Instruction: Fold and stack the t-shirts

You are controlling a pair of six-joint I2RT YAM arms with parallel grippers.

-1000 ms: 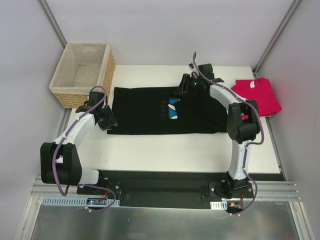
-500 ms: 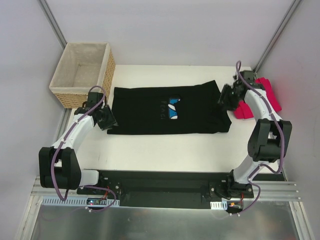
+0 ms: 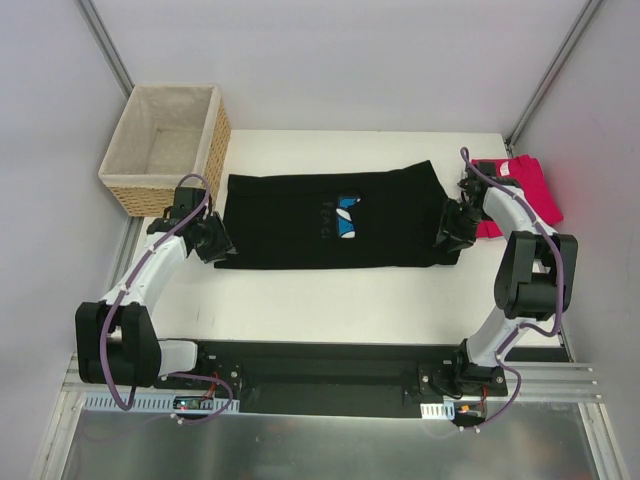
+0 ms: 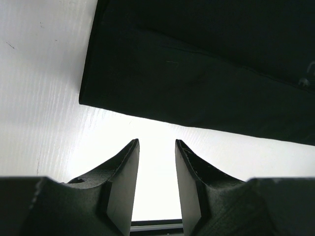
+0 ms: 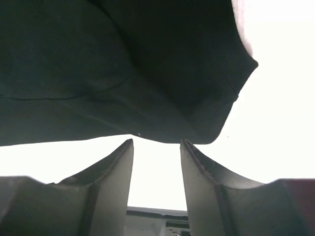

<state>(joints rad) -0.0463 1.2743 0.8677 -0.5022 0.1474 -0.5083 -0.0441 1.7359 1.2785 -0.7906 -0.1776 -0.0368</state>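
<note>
The black t-shirt (image 3: 320,220) with a blue daisy print lies folded lengthwise across the middle of the table. My left gripper (image 3: 222,246) is open and empty just off the shirt's near left corner; that corner (image 4: 147,83) shows above my fingertips (image 4: 156,147). My right gripper (image 3: 448,240) is open and empty at the shirt's near right corner, whose rumpled edge (image 5: 197,113) lies just beyond the fingertips (image 5: 156,143). The pinkish-red t-shirt (image 3: 520,185) lies folded at the table's right edge, partly behind my right arm.
A wicker basket (image 3: 165,145) with pale lining stands at the far left corner. The white table (image 3: 350,300) has bare surface in front of the black shirt. Grey walls and metal posts close in the sides.
My right arm swung from over the shirt's print to the far right, then came down to the shirt's near right corner. The shirt's right end shifted. My left gripper barely moved.
</note>
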